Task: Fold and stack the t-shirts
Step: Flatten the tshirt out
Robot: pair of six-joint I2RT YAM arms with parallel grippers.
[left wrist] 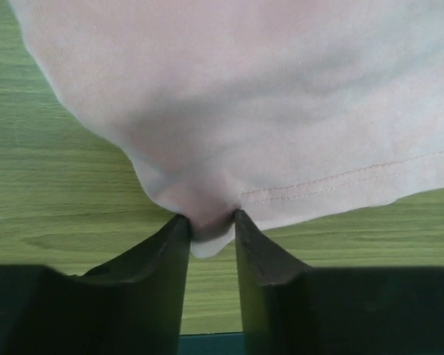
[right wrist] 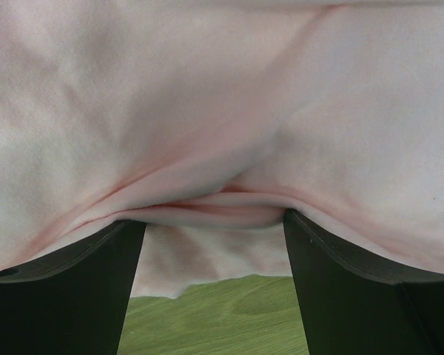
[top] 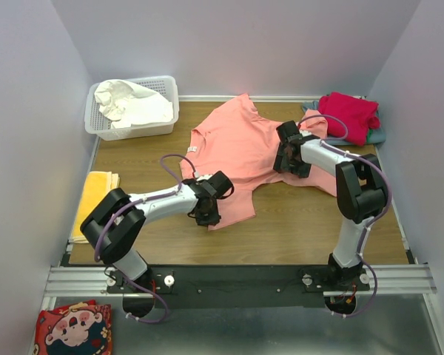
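Observation:
The salmon-pink t-shirt (top: 237,148) lies spread across the middle of the wooden table. My left gripper (top: 207,214) is at its near sleeve's corner. In the left wrist view the gripper (left wrist: 207,222) is closing on that corner of the shirt (left wrist: 266,89), and the cloth bunches between its tips. My right gripper (top: 285,159) rests on the shirt's right side. In the right wrist view it (right wrist: 214,218) stands open, with a raised fold of the pink shirt (right wrist: 222,96) spanning its tips. A crimson-red t-shirt (top: 348,111) lies on a grey-blue one (top: 379,137) at the back right. A white one (top: 133,103) fills the basket.
The white lattice basket (top: 169,111) stands at the back left. A yellow cloth (top: 96,196) lies at the table's left edge. A red patterned cloth (top: 74,329) lies below the table's front rail. Walls close in the left, right and back sides.

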